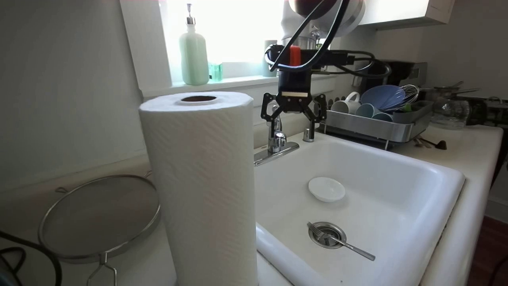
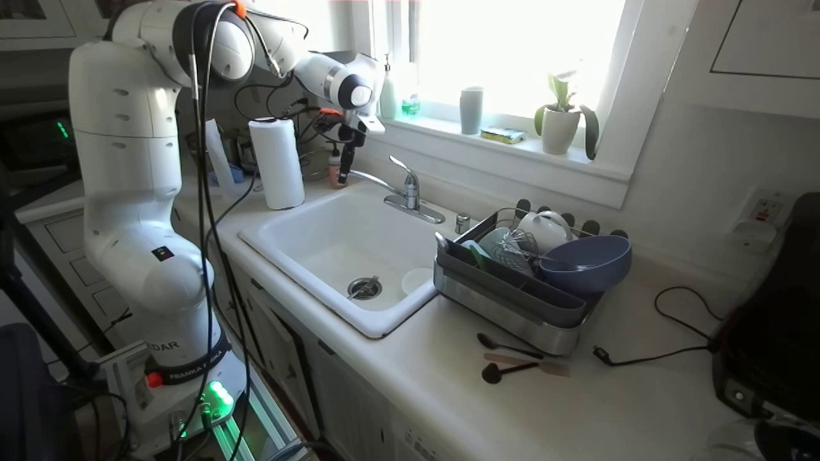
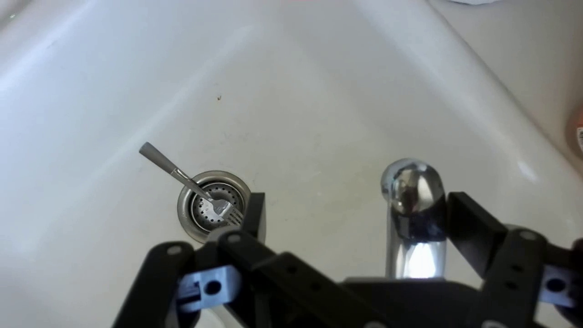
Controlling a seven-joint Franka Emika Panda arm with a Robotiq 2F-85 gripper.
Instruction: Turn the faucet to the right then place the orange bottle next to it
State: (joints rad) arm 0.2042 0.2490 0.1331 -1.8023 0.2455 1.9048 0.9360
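Arm (image 2: 128,115) is closest to you: its base stands down beside the counter (image 2: 442,358), the shoulder goes straight up, and the forearm bends over so the wrist end hangs above the back part of the sink (image 2: 307,275), fingers pointing down. A bit in from the front rim you've got a fork (image 3: 158,157) lying across the drain (image 3: 184,212), plus a white dish (image 1: 326,189) near it. Farther back, your gripper (image 3: 357,205) is spread pretty wide. In the wrist view the spout end of the faucet (image 2: 411,192) shows between the fingers, right beside one of them; honestly can't tell if they're touching. Your orange bottle (image 2: 334,173) is upright on the counter just past the sink's back corner, partly covered by a finger in an exterior view. Behind all that, the windowsill (image 2: 442,132) holds a potted plant (image 2: 562,130).
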